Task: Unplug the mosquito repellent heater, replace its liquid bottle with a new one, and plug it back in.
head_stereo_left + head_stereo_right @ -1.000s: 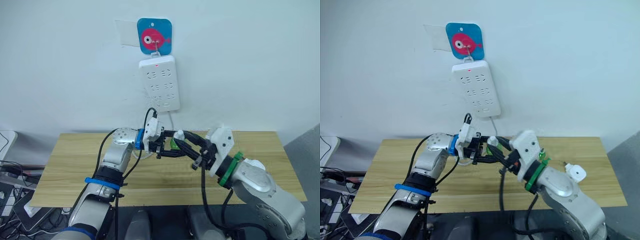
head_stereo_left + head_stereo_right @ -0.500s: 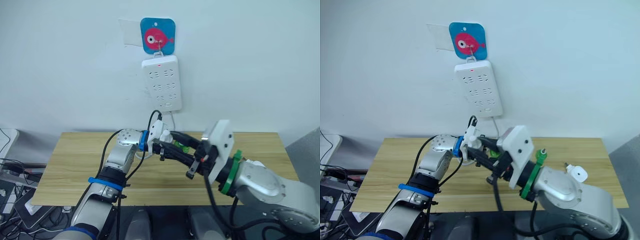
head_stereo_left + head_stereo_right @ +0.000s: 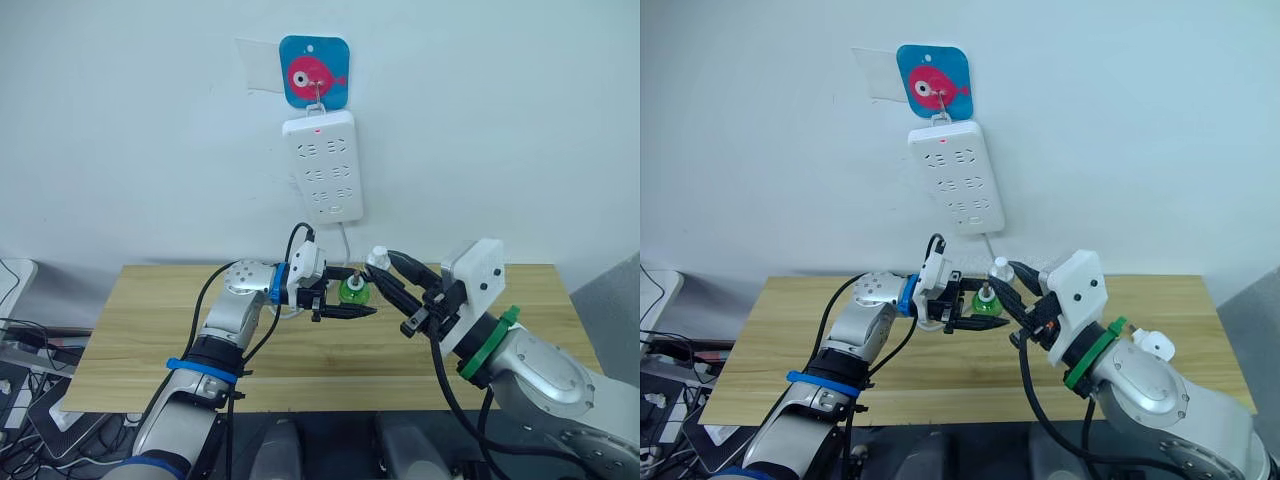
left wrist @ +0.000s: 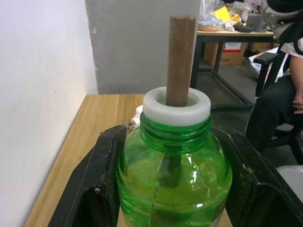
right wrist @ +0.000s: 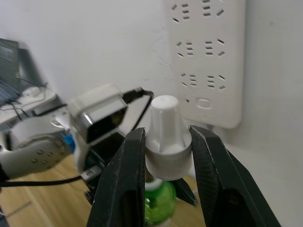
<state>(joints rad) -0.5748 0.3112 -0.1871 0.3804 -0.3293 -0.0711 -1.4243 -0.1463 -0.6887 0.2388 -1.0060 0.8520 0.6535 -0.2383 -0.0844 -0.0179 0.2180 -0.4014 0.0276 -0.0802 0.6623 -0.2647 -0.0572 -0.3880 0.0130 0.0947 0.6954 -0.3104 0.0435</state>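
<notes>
My left gripper (image 3: pixel 345 303) is shut on a green liquid bottle (image 3: pixel 352 292), held upright above the wooden table (image 3: pixel 140 340). In the left wrist view the bottle (image 4: pixel 174 184) has no cap, and a brown wick (image 4: pixel 181 56) stands out of its white collar. Just above and to the right of the bottle, my right gripper (image 3: pixel 385 266) is shut on a white cap (image 5: pixel 166 135). The mosquito repellent heater (image 3: pixel 1153 345) lies on the table behind my right arm, partly hidden.
A tall white power strip (image 3: pixel 322 165) hangs on the wall from a blue hook plate with a pink fish (image 3: pixel 314 70), directly above the grippers. Its cable (image 3: pixel 343 240) drops to the table. Cluttered items (image 3: pixel 20 360) sit off the table's left edge.
My right gripper has drawn up and to the right, away from the left gripper, carrying the white cap off the bottle. The left gripper still holds the bottle in about the same place.
</notes>
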